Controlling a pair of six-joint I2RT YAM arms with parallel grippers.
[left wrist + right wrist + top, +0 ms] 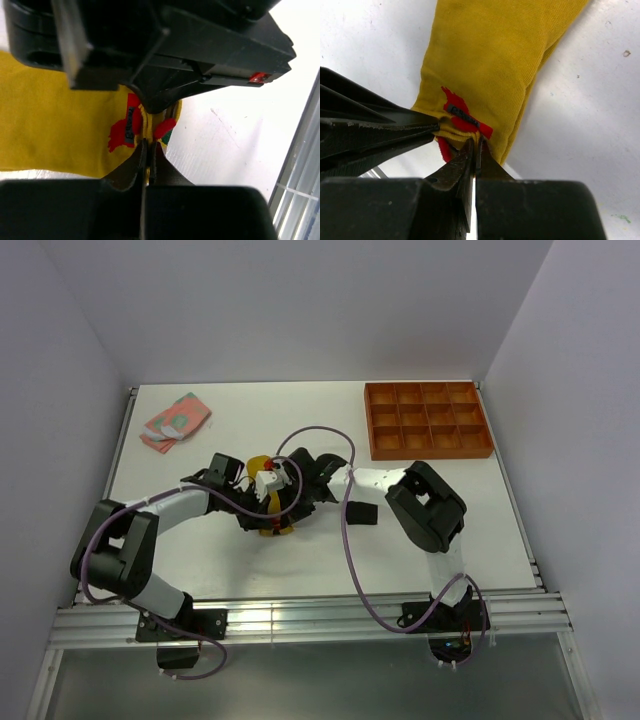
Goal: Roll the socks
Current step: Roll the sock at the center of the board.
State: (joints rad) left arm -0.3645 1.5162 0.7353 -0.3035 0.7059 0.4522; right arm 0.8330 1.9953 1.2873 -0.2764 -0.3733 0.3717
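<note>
The mustard-yellow sock [272, 526] lies mid-table between both arms, mostly covered by them. My left gripper [149, 143] is shut on the sock's edge [50, 125] right beside its red tag [122, 131]. My right gripper [477, 142] is shut on the same edge of the sock [490, 60] just below the tag [465, 116], a finger's width from the left gripper's fingers [375, 131]. In the top view the two grippers, left [260, 508] and right [284, 490], meet tip to tip. The pink sock with green patches [175, 422] lies folded at the far left. The black sock is not clearly visible.
The orange tray with square compartments [427, 420] stands at the far right of the table. A purple cable [350, 530] loops over the table by the right arm. A dark shape [361, 513] lies under that cable. The table's metal rail [300, 615] runs along the near edge.
</note>
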